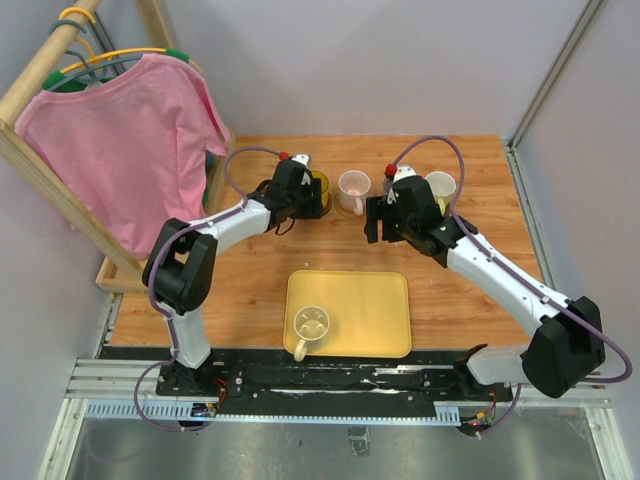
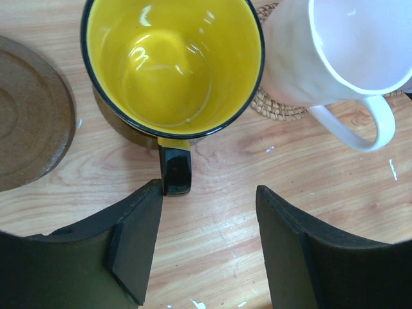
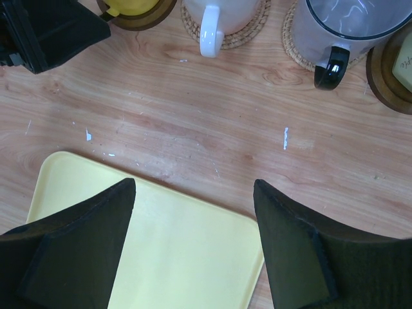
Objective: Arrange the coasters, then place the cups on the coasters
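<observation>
Where the wooden table (image 1: 470, 290) nears the arms, the yellow tray (image 1: 375, 300) carries the cream cup (image 1: 311, 324). The left gripper (image 2: 209, 193) hangs with jaws apart and empty, just short of the black handle (image 2: 176, 168) of the yellow cup (image 2: 170, 64). The right gripper (image 3: 193, 187) gapes empty above the tray's far edge. The yellow cup, pinkish white cup (image 2: 347, 45), purple-grey cup (image 3: 351, 26) and pale green cup (image 1: 441, 186) each stand on a coaster (image 2: 277, 106). One dark brown coaster (image 2: 26, 122) lies bare beside the yellow cup.
</observation>
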Available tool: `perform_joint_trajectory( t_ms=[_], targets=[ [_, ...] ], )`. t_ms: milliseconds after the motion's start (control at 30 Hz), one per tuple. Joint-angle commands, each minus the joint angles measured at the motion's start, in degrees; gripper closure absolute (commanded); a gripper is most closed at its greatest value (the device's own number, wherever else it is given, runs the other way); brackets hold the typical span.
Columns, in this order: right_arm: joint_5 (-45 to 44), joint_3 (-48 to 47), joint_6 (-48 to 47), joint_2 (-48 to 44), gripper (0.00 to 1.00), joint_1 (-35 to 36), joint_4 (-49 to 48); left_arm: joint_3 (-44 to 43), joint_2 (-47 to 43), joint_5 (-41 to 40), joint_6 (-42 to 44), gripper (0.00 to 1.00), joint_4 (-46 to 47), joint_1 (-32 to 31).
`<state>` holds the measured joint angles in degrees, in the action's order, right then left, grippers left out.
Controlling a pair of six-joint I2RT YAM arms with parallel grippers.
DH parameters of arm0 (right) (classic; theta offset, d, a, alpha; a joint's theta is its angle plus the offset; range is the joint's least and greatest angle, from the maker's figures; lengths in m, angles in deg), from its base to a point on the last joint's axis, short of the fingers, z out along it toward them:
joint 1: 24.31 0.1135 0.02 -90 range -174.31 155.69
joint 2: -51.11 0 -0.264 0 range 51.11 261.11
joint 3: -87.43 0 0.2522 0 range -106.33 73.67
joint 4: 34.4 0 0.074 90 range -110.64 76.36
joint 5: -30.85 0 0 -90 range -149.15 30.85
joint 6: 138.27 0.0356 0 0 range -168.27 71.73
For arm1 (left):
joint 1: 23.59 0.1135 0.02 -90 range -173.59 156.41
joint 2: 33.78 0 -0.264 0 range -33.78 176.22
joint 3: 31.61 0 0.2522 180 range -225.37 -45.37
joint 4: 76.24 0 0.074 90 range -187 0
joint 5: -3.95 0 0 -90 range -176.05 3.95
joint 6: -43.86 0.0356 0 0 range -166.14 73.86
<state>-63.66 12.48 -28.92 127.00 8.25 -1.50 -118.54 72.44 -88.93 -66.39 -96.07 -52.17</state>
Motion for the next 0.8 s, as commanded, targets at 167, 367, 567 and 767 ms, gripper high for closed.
perform_joint_trajectory(
  t_ms=[167,367,567,767],
  targets=[
    [0.2,0.9,0.9,-1.7,0.25,0.5,-0.4,0.7,-1.6,1.8,-0.4,0.37,2.0,-1.6],
    [0.3,0.6,0.9,-1.5,0.25,0.5,-0.2,0.8,-2.3,-0.2,-0.1,0.33,0.5,-1.7],
    [0.0,0.6,0.7,-1.6,0.25,0.5,-0.1,2.7,-4.9,-5.0,0.1,0.13,-1.3,-1.7],
    [-1.1,0.4,0.4,-1.7,0.25,0.5,0.1,8.8,-12.8,-4.2,0.9,0.09,-1.4,-1.7]
  ],
)
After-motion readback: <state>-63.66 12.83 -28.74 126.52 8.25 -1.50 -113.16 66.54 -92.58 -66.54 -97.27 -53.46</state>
